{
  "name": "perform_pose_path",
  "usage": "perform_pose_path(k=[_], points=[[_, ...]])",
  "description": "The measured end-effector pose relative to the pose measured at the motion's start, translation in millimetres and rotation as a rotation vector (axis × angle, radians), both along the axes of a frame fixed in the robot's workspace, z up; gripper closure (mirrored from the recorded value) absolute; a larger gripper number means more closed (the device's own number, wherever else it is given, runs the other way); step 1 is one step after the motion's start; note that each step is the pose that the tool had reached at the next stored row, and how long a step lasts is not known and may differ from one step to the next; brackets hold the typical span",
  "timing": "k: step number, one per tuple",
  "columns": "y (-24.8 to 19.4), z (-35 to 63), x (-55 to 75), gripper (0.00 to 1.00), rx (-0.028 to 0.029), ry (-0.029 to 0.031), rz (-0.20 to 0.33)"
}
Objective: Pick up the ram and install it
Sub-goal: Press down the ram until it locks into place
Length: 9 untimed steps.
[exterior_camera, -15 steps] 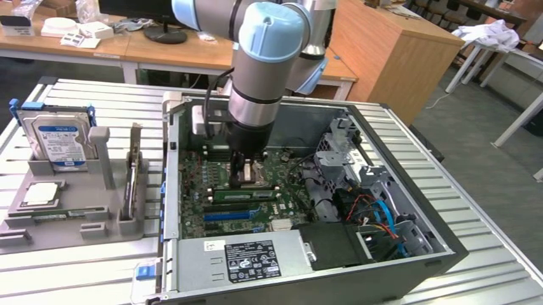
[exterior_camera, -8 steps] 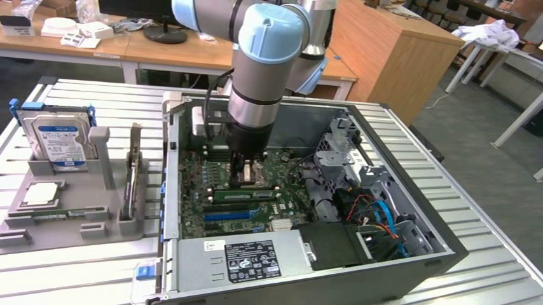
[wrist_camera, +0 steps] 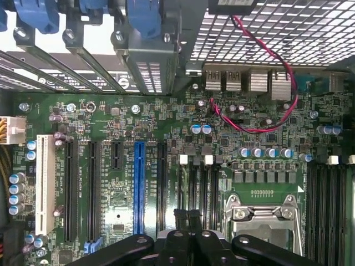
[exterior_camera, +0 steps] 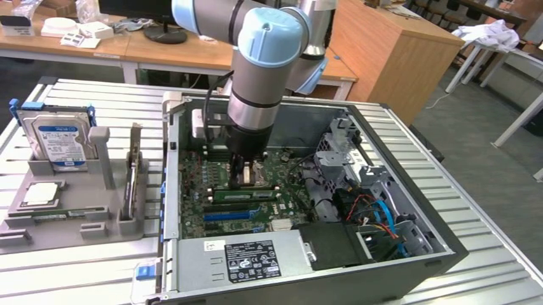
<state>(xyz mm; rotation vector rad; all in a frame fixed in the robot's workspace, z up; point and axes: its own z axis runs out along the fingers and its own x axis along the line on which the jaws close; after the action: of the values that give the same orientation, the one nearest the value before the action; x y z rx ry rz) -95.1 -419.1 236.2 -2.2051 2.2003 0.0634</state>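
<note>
My gripper (exterior_camera: 246,180) hangs low inside the open computer case (exterior_camera: 441,254), just above the green motherboard (exterior_camera: 293,166). In the wrist view its black fingers (wrist_camera: 178,224) are pressed together, shut, with nothing visible between them. They hover over the long black slots with white end clips (wrist_camera: 183,160), beside the silver processor socket (wrist_camera: 266,213). A narrow green strip (exterior_camera: 241,195) lies across the board next to the gripper; whether it is a ram I cannot tell. A ram (exterior_camera: 53,216), a flat green stick, lies in the grey tray (exterior_camera: 102,219) at the exterior view's left.
The tray also holds a silver hard drive with a blue-white label (exterior_camera: 58,141), a square chip (exterior_camera: 41,194) and a thin upright piece (exterior_camera: 134,175). Cables (exterior_camera: 378,219) and a drive cage (exterior_camera: 344,152) fill the case's right side. The power supply (exterior_camera: 246,257) sits at its near end.
</note>
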Motion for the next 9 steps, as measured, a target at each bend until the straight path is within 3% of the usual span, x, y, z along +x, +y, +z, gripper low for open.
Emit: perform_pose_path(k=[9], points=[[0.1,-2.5,0.1,0.89,0.0006,-0.0004,0.0]])
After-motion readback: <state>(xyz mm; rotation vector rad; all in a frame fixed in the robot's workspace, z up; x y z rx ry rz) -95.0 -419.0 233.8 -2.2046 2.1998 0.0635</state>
